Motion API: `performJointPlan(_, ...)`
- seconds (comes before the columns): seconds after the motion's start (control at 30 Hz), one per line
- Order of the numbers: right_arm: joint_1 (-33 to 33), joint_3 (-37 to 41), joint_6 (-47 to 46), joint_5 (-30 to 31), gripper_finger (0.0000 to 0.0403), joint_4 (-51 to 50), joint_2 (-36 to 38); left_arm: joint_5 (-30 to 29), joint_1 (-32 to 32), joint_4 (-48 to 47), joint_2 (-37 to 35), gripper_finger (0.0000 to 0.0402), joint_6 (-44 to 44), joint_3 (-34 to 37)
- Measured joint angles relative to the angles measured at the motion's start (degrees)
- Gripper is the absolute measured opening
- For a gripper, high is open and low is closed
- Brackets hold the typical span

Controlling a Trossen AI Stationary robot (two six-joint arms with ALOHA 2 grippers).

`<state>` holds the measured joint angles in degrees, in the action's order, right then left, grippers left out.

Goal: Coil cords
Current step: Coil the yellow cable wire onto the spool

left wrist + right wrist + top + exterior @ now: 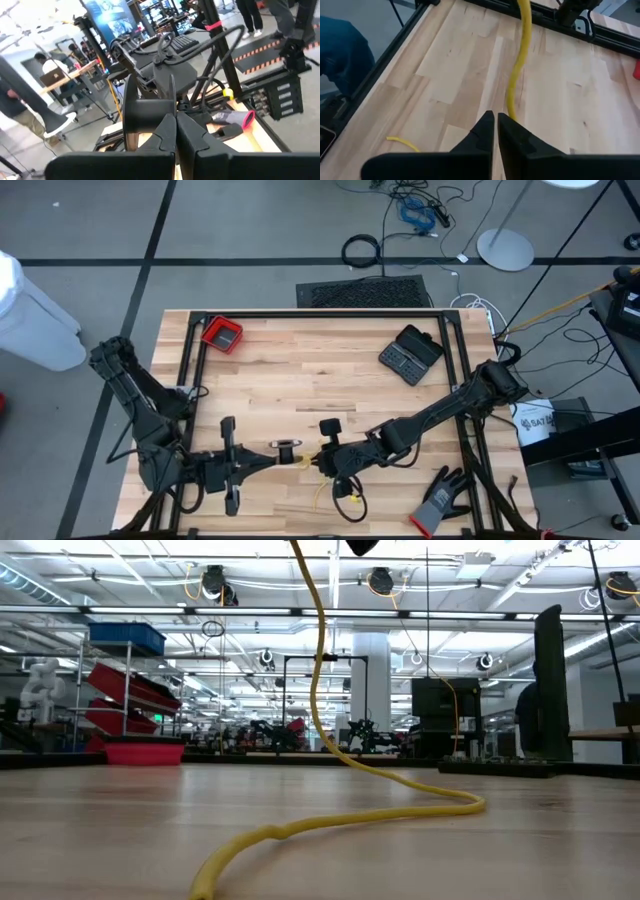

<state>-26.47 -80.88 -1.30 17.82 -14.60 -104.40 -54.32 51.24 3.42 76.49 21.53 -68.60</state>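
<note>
Yellow cord [330, 755] ran across your wooden desk [300, 370], one end lying flat near the front edge and the rest rising steeply off the surface toward the right tool [495, 125]. That tool was well above the front-centre of the desk with its fingers pressed together; the cord passed right at their tips, so you had it pinched there. Your left tool [175, 130] lay just beside it, pointing at it, fingers closed on the rim of a black spool. The black cord could not be made out with certainty. A grey-black glove [440, 502] lay at the front right corner, a red tray [222, 335] at the back left, and a black case [410, 354] toward the back right.
</note>
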Motion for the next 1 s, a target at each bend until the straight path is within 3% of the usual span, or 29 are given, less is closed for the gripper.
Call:
performJointPlan(0.2, -1.60, 0.04, -2.42, 0.50, 0.0012, -1.02, 4.89, 2.80, 2.16, -4.50, -0.04, 0.0000, 5.82, -0.02)
performJointPlan(0.3, -3.42, 0.02, -1.89, 4.53, 0.0023, 0.54, 7.63, 3.77, 2.93, -7.35, -0.04, 0.0000, 7.73, -0.02)
performJointPlan(0.63, -11.47, 0.02, 19.74, 18.94, 0.0096, 19.74, 8.34, 10.61, 0.32, -7.60, 1.34, 0.0000, 7.44, -0.02)
performJointPlan(0.8, -12.63, 0.02, 21.89, 20.20, 0.0131, 25.58, 8.31, 13.62, -1.97, -6.76, 3.18, 0.0000, 7.47, -0.02)
performJointPlan(1.0, -12.64, 0.02, 21.90, 22.51, 0.0156, 25.32, 8.27, 15.17, -3.46, -6.08, 4.30, 0.0000, 7.72, -0.02)
